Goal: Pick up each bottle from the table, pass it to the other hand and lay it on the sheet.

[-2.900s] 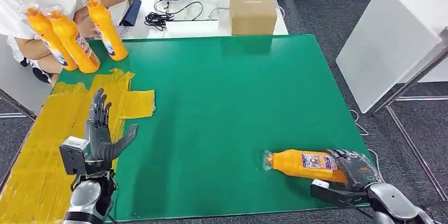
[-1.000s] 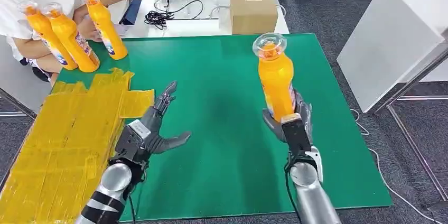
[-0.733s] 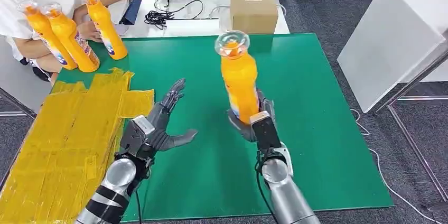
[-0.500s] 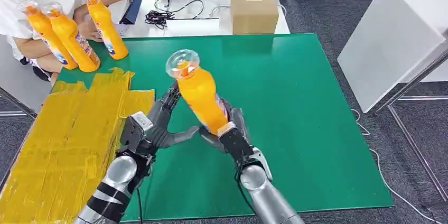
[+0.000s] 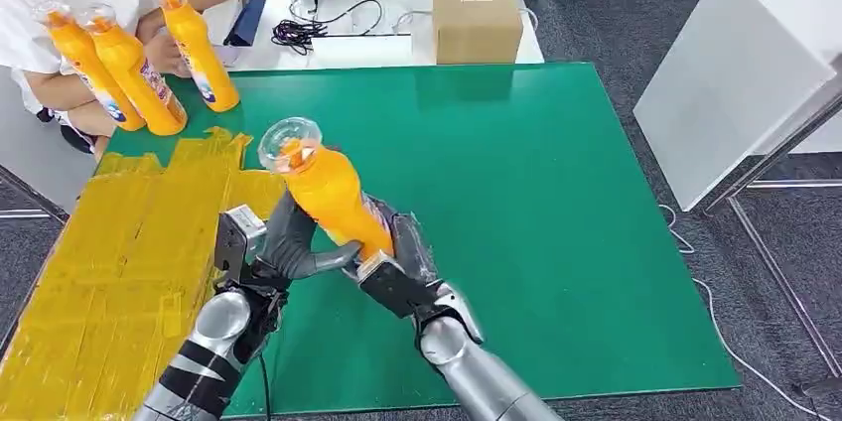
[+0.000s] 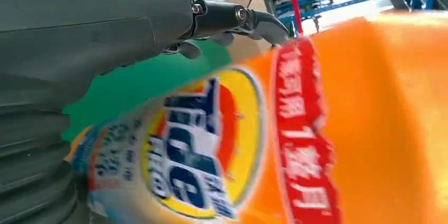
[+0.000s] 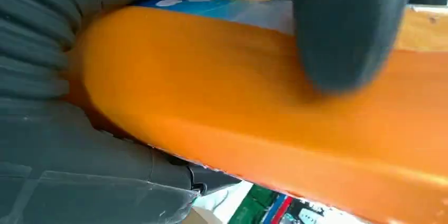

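Head view: your right hand [image 5: 397,267] grasps the orange bottle [image 5: 333,198] at its base, long axis tilted up and away toward the yellow sheet [image 5: 109,242], while your left hand [image 5: 288,242] sits against the bottle's sheet side, thumb under the body, nearer the sheet. Left wrist view: the bottle's label [image 6: 206,145] lies across the palm, fingers [image 6: 238,18] reaching past it, whether clasped you cannot tell. Right wrist view: thumb and palm clamp the orange body [image 7: 238,129].

4 orange bottles: 3 upright at upper left [image 5: 204,44] [image 5: 139,71] [image 5: 84,59], 1 tilted at centre [image 5: 333,198]. 1 cardboard box [image 5: 476,20]. 1 yellow sheet [image 5: 109,262]. 2 robot hands [image 5: 288,247] [image 5: 397,267].
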Robot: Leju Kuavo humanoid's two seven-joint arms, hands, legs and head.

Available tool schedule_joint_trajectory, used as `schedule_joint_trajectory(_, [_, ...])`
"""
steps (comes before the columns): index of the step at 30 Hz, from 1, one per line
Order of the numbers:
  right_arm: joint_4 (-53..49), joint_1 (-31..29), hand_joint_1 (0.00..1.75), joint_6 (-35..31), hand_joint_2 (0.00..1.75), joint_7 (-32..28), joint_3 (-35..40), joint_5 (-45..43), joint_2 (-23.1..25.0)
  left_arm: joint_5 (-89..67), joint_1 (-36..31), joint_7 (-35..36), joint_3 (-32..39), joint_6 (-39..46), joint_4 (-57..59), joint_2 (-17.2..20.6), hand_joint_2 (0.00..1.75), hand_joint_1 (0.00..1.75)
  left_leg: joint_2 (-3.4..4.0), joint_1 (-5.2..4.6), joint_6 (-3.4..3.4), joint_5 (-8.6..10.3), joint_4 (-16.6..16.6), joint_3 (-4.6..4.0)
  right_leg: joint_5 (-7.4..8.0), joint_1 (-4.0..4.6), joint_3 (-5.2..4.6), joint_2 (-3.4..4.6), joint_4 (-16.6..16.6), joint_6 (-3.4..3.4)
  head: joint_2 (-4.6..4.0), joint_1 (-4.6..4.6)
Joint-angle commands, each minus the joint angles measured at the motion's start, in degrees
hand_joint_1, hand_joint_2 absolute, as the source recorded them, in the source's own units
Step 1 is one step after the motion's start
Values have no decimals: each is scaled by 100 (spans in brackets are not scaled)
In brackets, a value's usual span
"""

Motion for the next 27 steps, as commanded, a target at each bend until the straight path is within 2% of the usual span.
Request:
schedule_joint_trajectory(1, [925,-83,175,-268,175,-152,1066,313,14,299,-477,124,-26,-116,438,-10,175,0,-8,5,-4,-4,-3,14,-5,5,19,-10,-8,1,0,-2])
schedule_joint_trajectory(5, [895,-94,175,-182,175,-138,992,122,-26,621,-430,150,-9,-353,350,26,175,0,-12,7,-6,-9,-7,33,-11,6,41,-16,-14,2,0,-4])
schedule_joint_trajectory(6, [885,-97,171,-186,175,-123,980,113,-44,644,-407,148,-22,-371,299,36,175,0,-7,4,-3,-2,-3,10,-4,4,15,-10,-7,1,0,-2])
schedule_joint_trajectory(13, [975,-100,175,-194,175,-76,956,125,-55,759,-310,126,-72,-452,97,51,175,0,-11,7,-4,-7,-3,21,-9,7,29,-15,-10,1,0,0])
schedule_joint_trajectory(18, [1104,-114,175,-206,175,-62,1008,163,-35,1195,-51,-186,323,-92,-334,-215,175,0,-7,6,-4,-5,-1,10,-6,5,16,-11,-7,1,0,0])
schedule_joint_trajectory(19, [1123,-120,175,-208,175,-58,1015,167,-30,1276,8,-231,377,12,-470,-264,175,110,-8,6,-5,-8,-2,19,-10,6,25,-14,-8,2,0,-2])
schedule_joint_trajectory(20, [1144,-129,175,-208,175,-37,1025,171,-25,1410,89,-372,482,143,-638,-353,175,175,-11,7,-5,-13,0,28,-14,7,36,-18,-9,3,0,0])
schedule_joint_trajectory(21, [1152,-134,175,-204,175,-24,1029,167,-26,1479,159,-418,522,259,-814,-384,175,175,-7,6,-3,-4,1,4,-5,6,8,-14,-6,2,0,-2])
schedule_joint_trajectory(27, [1154,-136,175,-208,175,-18,1027,164,-28,1483,177,-435,537,324,-867,-393,175,175,-18,7,-3,-4,-2,12,-9,7,17,-26,-10,2,0,0])
